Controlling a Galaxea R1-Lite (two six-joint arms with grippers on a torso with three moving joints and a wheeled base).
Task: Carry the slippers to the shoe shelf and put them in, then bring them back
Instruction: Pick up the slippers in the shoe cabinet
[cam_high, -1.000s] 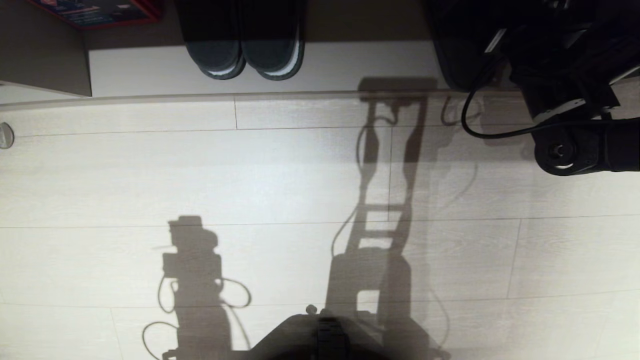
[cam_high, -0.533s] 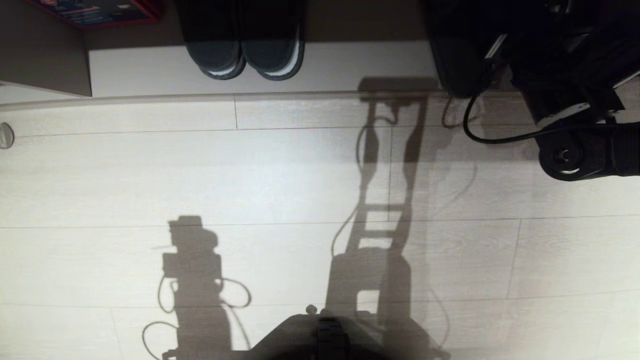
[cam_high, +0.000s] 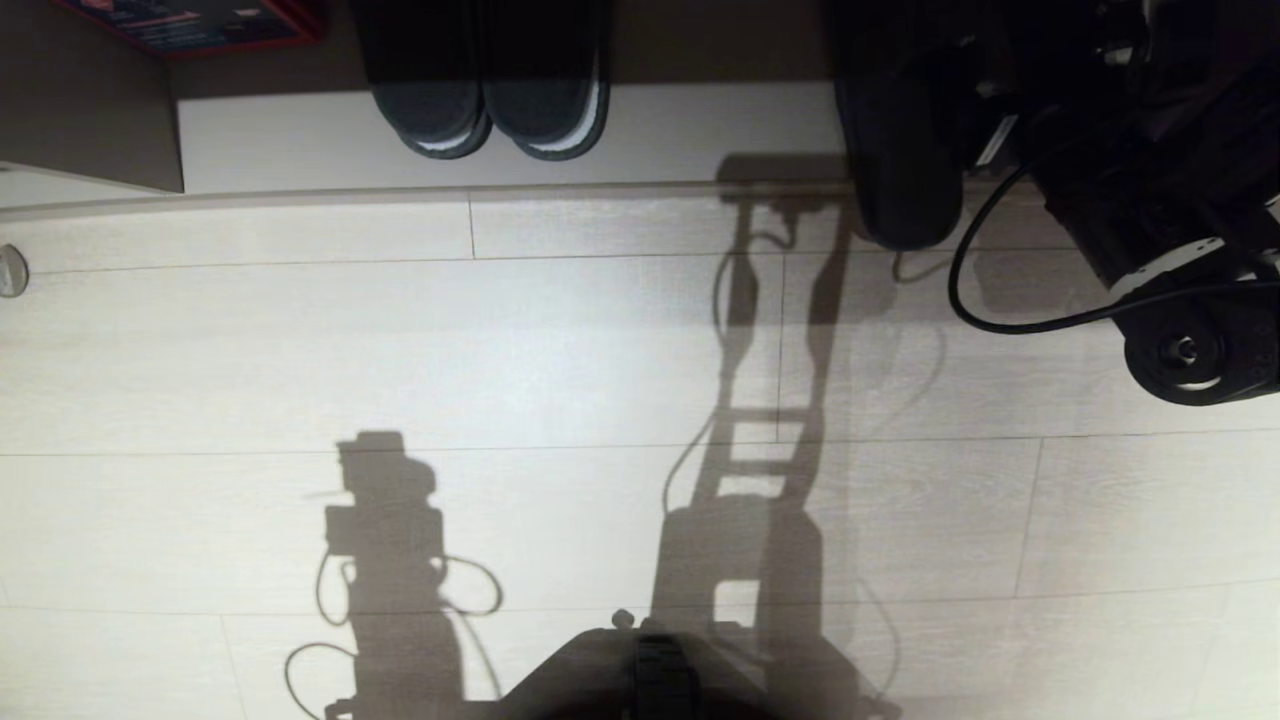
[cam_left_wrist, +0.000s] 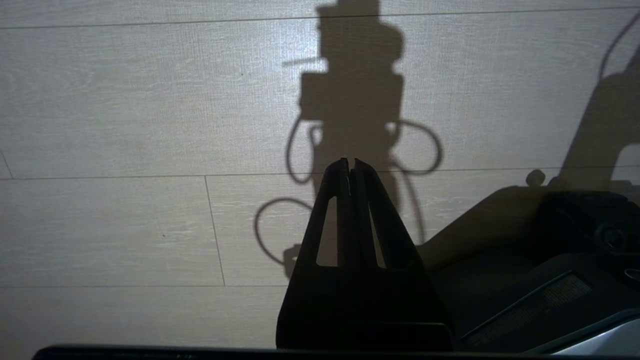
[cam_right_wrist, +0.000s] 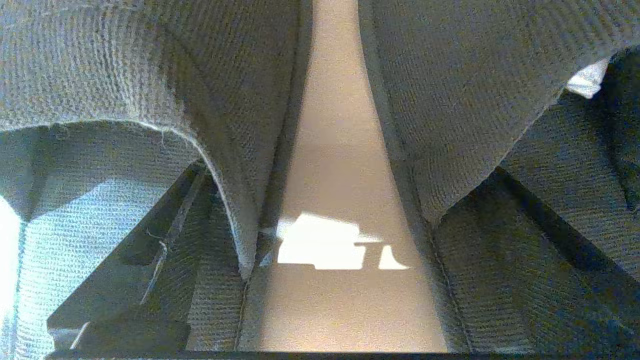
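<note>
We see the shoe shelf (cam_high: 640, 130) holding a black pair of slippers (cam_high: 495, 90), well left of our right tool (cam_high: 960, 120). That tool's fingers sit spread wide inside the grey-blue slippers (cam_right_wrist: 200, 75), whose heel end (cam_high: 900, 190) overhangs the pale floor (cam_high: 500, 350). Our left tool (cam_left_wrist: 350, 172) hangs pinched together above the floor.

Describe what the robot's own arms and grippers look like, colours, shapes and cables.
The right arm is bulky and black, with pale silver-white trim, a round black joint cap with a light ring, and a loose black cable looping beside it. The left gripper is black, with two long tapered fingers narrowing to slim tips, each with a triangular cut-out.
</note>
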